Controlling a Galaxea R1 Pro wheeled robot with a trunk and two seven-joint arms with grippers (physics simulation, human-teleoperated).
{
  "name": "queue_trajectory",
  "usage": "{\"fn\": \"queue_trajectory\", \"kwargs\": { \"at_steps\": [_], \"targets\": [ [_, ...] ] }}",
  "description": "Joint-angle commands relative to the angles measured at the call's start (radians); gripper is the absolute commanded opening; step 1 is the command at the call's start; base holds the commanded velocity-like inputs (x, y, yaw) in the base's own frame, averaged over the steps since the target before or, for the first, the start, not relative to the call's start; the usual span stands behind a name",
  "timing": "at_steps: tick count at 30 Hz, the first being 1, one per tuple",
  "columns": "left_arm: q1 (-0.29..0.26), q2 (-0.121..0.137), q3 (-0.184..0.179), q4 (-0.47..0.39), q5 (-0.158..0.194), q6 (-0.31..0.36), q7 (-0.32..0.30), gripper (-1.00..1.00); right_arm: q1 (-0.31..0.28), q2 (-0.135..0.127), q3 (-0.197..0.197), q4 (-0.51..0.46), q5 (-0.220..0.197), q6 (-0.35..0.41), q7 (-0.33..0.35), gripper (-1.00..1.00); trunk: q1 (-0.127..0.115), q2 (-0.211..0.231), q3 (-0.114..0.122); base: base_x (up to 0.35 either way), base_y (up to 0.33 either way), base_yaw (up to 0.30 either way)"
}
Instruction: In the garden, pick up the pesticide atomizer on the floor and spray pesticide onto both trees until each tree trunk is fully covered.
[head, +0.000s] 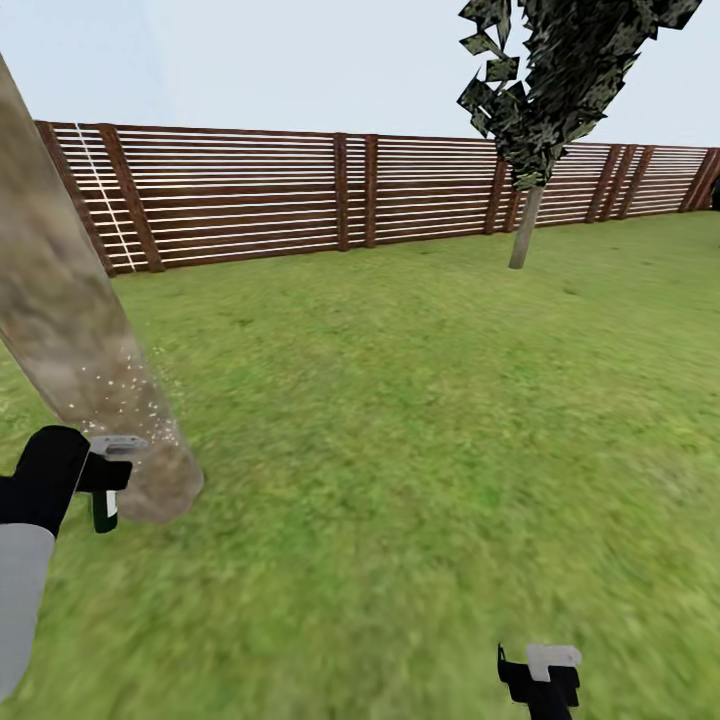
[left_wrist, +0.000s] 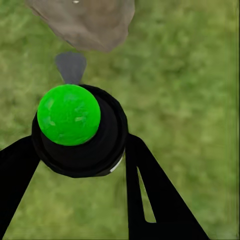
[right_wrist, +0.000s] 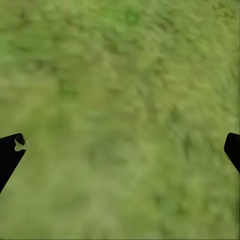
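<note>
Right in front of the left gripper (head: 112, 478) stands the near tree trunk (head: 70, 340), pale and spotty, with tiny white specks of spray on its low part. The gripper is squeezed on the pesticide atomizer (left_wrist: 79, 131), a small black bottle with a round green top (left_wrist: 68, 114) and a grey nozzle (left_wrist: 71, 66) that points at the trunk. One black finger (left_wrist: 150, 195) sits on each side of the bottle's round body, touching it.

The bottle looks small, hard and light. Its sides look smooth and round, so it could slip or turn if the squeeze is loose. The best place to hold it seems to be the wide black middle, just under the green top, where the fingers are now.

Far ahead and to the right of that gripper, the other tree (head: 545, 110) stands by the wooden fence (head: 300, 195), with its thin trunk (head: 524, 228) bare. It probably needs spraying too.

Well to the right, low over the lawn (head: 420, 420), the right gripper (head: 545, 685) hangs spread wide, holding nothing.
</note>
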Motion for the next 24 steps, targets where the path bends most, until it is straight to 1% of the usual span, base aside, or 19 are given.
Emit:
{"fn": "queue_trajectory", "kwargs": {
  "at_steps": [1, 3, 6, 8, 9, 10, 11, 12, 14, 15, 16, 17, 18, 19, 20, 21, 22, 23, 24],
  "targets": [
    [-0.001, -0.005, 0.002, 0.0, -0.015, 0.001, -0.01, -1.0, 0.0, 0.0, -0.005, 0.0, 0.011, -0.002, -0.006, 1.0, 0.0, 0.0, -0.001, 0.198, -0.23, 0.001],
    [-0.001, -0.007, 0.004, 0.003, -0.015, 0.0, -0.01, -1.0, 0.0, 0.0, -0.006, 0.0, 0.011, -0.002, -0.006, 1.0, 0.0, 0.0, -0.001, 0.115, -0.224, 0.0],
    [0.019, -0.002, 0.009, 0.007, -0.011, -0.005, -0.012, -1.0, 0.0, 0.0, -0.006, 0.0, 0.011, -0.002, -0.006, 1.0, 0.0, 0.0, -0.001, -0.192, -0.098, 0.0],
    [0.071, -0.004, 0.008, 0.007, -0.005, -0.012, -0.022, -1.0, 0.0, 0.0, -0.006, 0.0, 0.011, -0.002, -0.006, 1.0, 0.0, 0.0, -0.001, -0.324, -0.013, 0.0],
    [0.102, -0.005, 0.008, 0.006, -0.001, -0.025, -0.026, -1.0, 0.0, 0.0, -0.006, 0.0, 0.011, -0.002, -0.006, 1.0, 0.0, 0.0, -0.001, -0.338, -0.005, 0.0],
    [0.136, -0.008, 0.008, 0.006, 0.009, -0.056, -0.028, -1.0, 0.0, 0.001, -0.005, 0.0, 0.011, -0.002, -0.006, 1.0, 0.0, 0.0, -0.001, -0.341, -0.002, 0.0],
    [0.172, -0.01, 0.008, 0.008, 0.03, -0.113, -0.029, -1.0, 0.0, 0.001, -0.005, 0.0, 0.011, -0.002, -0.006, 1.0, 0.0, 0.0, -0.001, -0.343, -0.001, 0.0],
    [0.216, -0.013, 0.008, 0.01, 0.06, -0.19, -0.03, -1.0, 0.0, 0.001, -0.005, 0.0, 0.011, -0.002, -0.006, 1.0, 0.0, 0.0, -0.001, -0.344, -0.001, 0.0],
    [0.313, -0.015, 0.008, 0.011, 0.113, -0.359, -0.035, -1.0, 0.0, 0.004, -0.004, 0.0, 0.011, -0.002, -0.005, 1.0, 0.0, 0.0, -0.001, -0.345, 0.0, 0.0],
    [0.354, -0.016, 0.004, 0.015, 0.126, -0.446, -0.049, -1.0, 0.0, 0.004, -0.004, 0.0, 0.012, -0.002, -0.004, 1.0, 0.0, 0.0, -0.001, -0.345, 0.0, 0.0],
    [0.392, -0.016, -0.001, 0.045, 0.131, -0.562, -0.087, -1.0, 0.0, 0.003, 0.0, 0.0, 0.021, -0.001, -0.004, 1.0, 0.0, 0.0, -0.001, -0.345, 0.0, 0.0],
    [0.402, -0.015, -0.004, 0.065, 0.132, -0.613, -0.113, -1.0, 0.0, 0.003, 0.005, 0.0, 0.032, -0.001, -0.003, 1.0, 0.0, 0.0, -0.001, -0.345, 0.0, 0.0],
    [0.41, -0.013, -0.013, 0.105, 0.128, -0.693, -0.175, -1.0, -0.001, 0.003, 0.033, -0.001, 0.071, 0.0, 0.0, 1.0, 0.0, 0.0, -0.001, -0.345, 0.0, 0.0],
    [0.414, -0.012, -0.025, 0.128, 0.122, -0.744, -0.224, -1.0, -0.001, 0.003, 0.062, -0.002, 0.105, 0.002, 0.006, 1.0, 0.0, 0.0, -0.001, -0.345, 0.0, 0.0],
    [0.417, -0.011, -0.05, 0.153, 0.107, -0.816, -0.305, -1.0, -0.001, 0.003, 0.106, -0.006, 0.161, 0.008, 0.033, 1.0, 0.0, 0.0, -0.001, -0.345, 0.0, 0.0],
    [0.418, -0.011, -0.08, 0.167, 0.087, -0.877, -0.381, -1.0, -0.006, 0.003, 0.133, -0.009, 0.201, 0.021, 0.088, 1.0, 0.0, 0.0, -0.001, -0.345, 0.0, 0.0],
    [0.419, -0.013, -0.11, 0.175, 0.064, -0.924, -0.447, -1.0, -0.023, 0.002, 0.147, -0.013, 0.225, 0.037, 0.176, 1.0, 0.0, 0.0, -0.001, -0.345, 0.0, 0.0],
    [0.419, -0.015, -0.131, 0.179, 0.049, -0.951, -0.487, -1.0, -0.053, 0.0, 0.154, -0.028, 0.237, 0.06, 0.295, 1.0, 0.0, 0.0, -0.001, -0.345, 0.0, 0.0],
    [0.419, -0.017, -0.143, 0.181, 0.042, -0.966, -0.511, -1.0, -0.083, 0.0, 0.158, -0.048, 0.243, 0.087, 0.427, 1.0, 0.0, 0.0, -0.001, -0.345, 0.0, 0.0]
  ]
}}
